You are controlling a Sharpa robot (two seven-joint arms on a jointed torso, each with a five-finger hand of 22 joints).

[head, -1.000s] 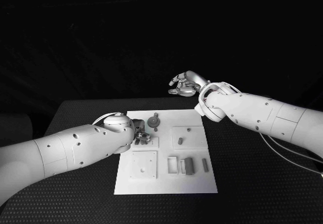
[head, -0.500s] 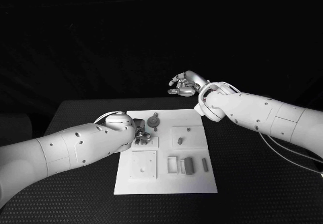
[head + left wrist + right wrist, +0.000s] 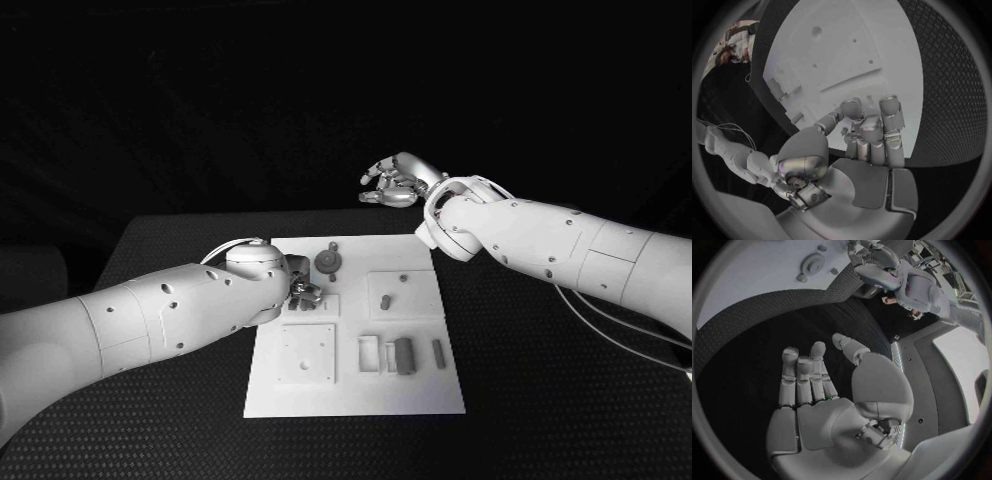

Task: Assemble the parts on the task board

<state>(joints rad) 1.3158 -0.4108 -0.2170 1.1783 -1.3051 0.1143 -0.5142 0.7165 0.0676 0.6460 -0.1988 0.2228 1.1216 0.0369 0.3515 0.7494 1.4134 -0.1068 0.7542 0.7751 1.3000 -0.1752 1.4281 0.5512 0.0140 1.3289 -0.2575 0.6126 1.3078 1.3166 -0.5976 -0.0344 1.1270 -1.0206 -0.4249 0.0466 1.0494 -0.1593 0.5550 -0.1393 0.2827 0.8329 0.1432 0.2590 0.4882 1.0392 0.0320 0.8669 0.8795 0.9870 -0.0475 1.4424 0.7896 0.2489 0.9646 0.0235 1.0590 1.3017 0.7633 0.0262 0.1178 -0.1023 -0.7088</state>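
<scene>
task board (image 3: 356,390): left hand (image 3: 864,132) empty above it

robot lab, black table (image 3: 173,240), white task board (image 3: 356,396)

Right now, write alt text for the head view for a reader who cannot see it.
The robot's left hand is down over the white task board on a black table, near a round part. The right hand hangs open above the table's far edge, holding nothing.
</scene>
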